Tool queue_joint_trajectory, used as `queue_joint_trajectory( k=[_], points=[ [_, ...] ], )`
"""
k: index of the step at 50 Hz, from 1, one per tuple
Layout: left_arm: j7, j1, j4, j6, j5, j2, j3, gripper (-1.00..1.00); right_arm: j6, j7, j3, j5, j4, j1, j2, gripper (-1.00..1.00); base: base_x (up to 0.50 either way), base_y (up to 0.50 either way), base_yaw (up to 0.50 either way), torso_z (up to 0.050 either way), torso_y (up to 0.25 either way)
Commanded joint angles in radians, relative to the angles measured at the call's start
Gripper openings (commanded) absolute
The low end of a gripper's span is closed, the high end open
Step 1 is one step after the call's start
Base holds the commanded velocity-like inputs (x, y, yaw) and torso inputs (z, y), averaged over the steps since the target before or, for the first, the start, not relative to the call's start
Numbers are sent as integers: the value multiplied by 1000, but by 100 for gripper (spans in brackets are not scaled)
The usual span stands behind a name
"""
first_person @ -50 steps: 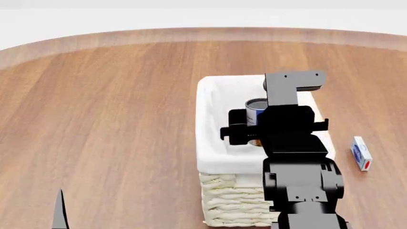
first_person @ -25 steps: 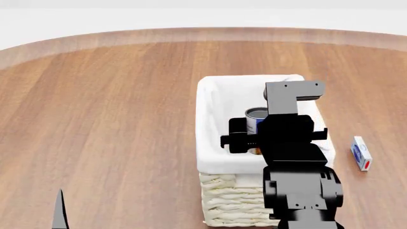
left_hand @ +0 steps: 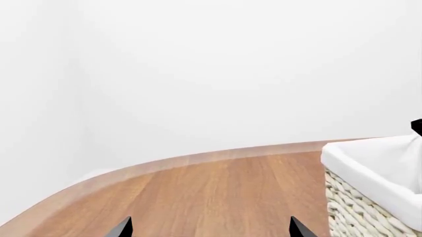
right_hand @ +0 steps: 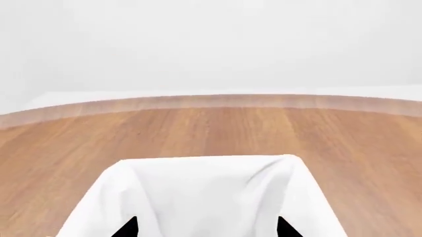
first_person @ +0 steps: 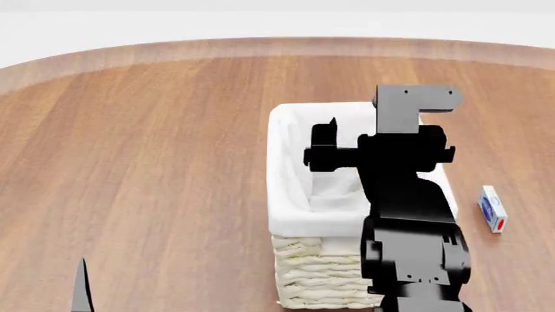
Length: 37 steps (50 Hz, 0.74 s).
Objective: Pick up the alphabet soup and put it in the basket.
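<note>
One small box (first_person: 492,208) beside basket (first_person: 299,221), right end effector (right_hand: 206,228) spread open above, arm hiding interior.

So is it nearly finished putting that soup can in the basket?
Very nearly, it seems. A moment ago the right gripper held the can over the basket; now its fingers are spread with nothing between them, above the white lining. The can itself is out of sight, probably inside behind the arm, though I cannot confirm that. Nothing is in hand. Left: just pulling the arm away.

Right arm (first_person: 406,195) hides basket (first_person: 290,169) interior; soup can unseen; left tool (left_hand: 207,228) cropped.
</note>
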Motion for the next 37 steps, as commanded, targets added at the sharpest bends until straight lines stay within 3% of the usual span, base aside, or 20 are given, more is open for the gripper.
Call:
queue_joint_trajectory(
  k=[1, 19, 21, 24, 28, 37],
  points=[
    [-1, -2, -4, 2, -2, -2, 4, 100, -279, -7, 114, 11, 0, 25, -5, 100, 0, 0, 0, 0, 0],
    [-5, -6, -6, 3, -3, -5, 8, 100, -356, -73, 181, 26, -30, 175, -37, 100, 0, 0, 0, 0, 0],
    [-6, -6, -4, 2, -3, -6, 8, 100, -112, -47, 122, 92, -330, 45, -52, 100, 0, 0, 0, 0, 0],
    [-7, -4, -1, 3, -3, -7, 9, 100, 97, -5, 70, 143, -780, -50, -43, 100, 0, 0, 0, 0, 0],
    [-9, -3, 4, 2, -3, -9, 8, 100, 278, 42, 36, 172, -1081, -138, -26, 100, 0, 0, 0, 0, 0],
    [-13, -1, 16, -4, -4, -13, 10, 100, 227, 31, 41, 188, -1094, -145, 26, 100, 0, 0, 0, 0, 0]
  ],
)
